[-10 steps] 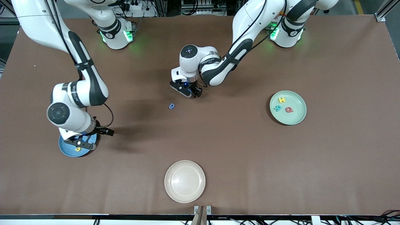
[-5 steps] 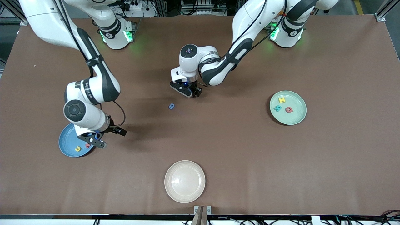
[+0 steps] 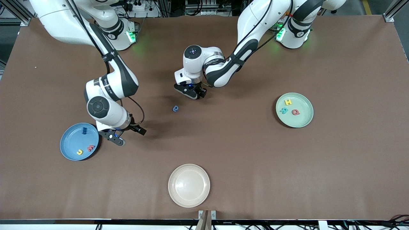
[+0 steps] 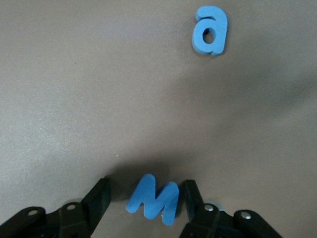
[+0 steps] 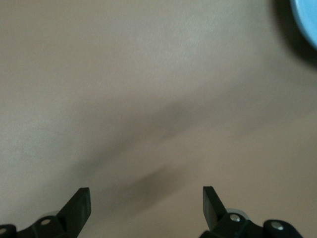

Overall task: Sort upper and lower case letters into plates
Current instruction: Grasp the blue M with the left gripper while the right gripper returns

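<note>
Front view: the left gripper [image 3: 192,92] hangs over the middle of the brown table [image 3: 335,166]. Its wrist view shows a chunky blue letter M [image 4: 153,200] between its black fingers [image 4: 97,199], with a gap at each side; whether the letter is gripped or lies free on the table I cannot tell. A small blue lowercase letter a [image 3: 175,109] lies on the table just beside that gripper, nearer the front camera.

The right gripper [image 3: 112,136] hovers over bare table just beside the sky-blue round plate [image 3: 68,142], its jaws spread wide and empty. That plate, at the right arm's end, carries a yellow u [image 3: 79,152], a red letter [image 3: 91,148] and a dark blue piece [image 3: 84,130].

The pale mint-green round plate [image 3: 303,119], toward the left arm's end, holds a yellow H [image 3: 288,102], a teal letter [image 3: 283,110] and a red Q [image 3: 296,112]. A cream-white round plate [image 3: 189,185] sits nearest the front camera.
</note>
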Robot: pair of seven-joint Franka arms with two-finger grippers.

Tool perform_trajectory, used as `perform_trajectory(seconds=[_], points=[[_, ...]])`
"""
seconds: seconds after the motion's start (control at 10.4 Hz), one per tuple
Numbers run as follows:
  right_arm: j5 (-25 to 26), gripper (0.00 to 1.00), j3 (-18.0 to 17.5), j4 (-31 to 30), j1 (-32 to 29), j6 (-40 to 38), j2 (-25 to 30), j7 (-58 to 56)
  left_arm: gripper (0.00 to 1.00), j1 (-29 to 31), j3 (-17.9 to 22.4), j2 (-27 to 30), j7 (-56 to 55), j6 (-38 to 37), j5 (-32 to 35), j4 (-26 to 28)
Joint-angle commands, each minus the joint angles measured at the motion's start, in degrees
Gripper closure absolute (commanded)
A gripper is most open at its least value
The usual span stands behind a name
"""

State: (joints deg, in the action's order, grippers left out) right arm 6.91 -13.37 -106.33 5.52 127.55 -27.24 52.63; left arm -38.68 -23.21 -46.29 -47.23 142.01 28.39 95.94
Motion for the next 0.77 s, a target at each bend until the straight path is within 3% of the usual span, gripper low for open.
perform_trajectory(seconds=[0.0, 0.38, 0.67], points=[[-0.9, 0.0, -0.8, -1.1, -0.5, -0.2, 1.0, 1.9, 0.32, -0.5, 0.1, 0.0, -0.9, -0.3, -1.8, 1.2], [-0.9, 0.0, -1.0, -0.9, -0.1, -0.2, 1.0, 3.6, 0.36, -0.3, 0.0, 0.0, -0.9, -0.3, -1.8, 1.5], [-0.9, 0.0, -1.2, -0.6, -0.1, -0.2, 1.0, 4.2, 0.5, -0.3, 0.0, 0.0, -1.0, -0.3, -1.8, 1.9]])
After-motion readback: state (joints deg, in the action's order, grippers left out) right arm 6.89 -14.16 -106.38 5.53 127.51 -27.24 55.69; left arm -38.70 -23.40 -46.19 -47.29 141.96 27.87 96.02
